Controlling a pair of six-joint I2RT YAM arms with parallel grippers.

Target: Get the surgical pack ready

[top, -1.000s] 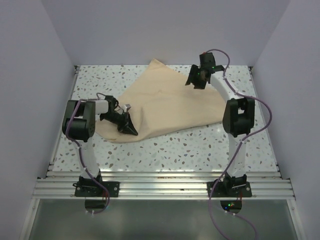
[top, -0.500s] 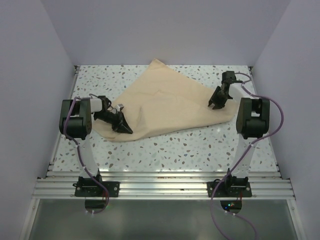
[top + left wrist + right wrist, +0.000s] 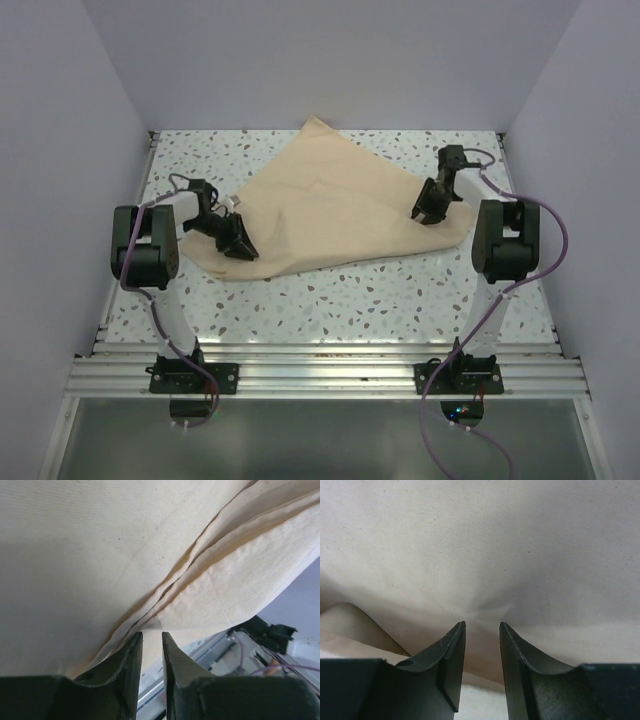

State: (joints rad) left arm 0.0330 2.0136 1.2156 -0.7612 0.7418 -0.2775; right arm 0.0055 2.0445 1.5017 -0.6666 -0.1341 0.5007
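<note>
The tan wrap sheet (image 3: 330, 210) lies folded and creased on the speckled table. My left gripper (image 3: 243, 250) is at the sheet's near left edge. In the left wrist view its jaws (image 3: 151, 634) stand nearly shut, with a fold of the sheet (image 3: 100, 555) at their tips. My right gripper (image 3: 424, 214) is on the sheet's right part. In the right wrist view its jaws (image 3: 482, 624) stand narrowly apart, with the sheet (image 3: 480, 540) lying mostly smooth beneath them. The metal tray and gauze squares are out of view.
The speckled table (image 3: 400, 290) is walled in at the left, back and right. A metal rail (image 3: 320, 372) runs along the near edge by the arm bases. The sheet's far corner (image 3: 315, 124) reaches close to the back wall.
My right gripper came down from above the back right onto the sheet's right part. My left gripper moved back and left with the sheet's edge, drawing the near left corner with it.
</note>
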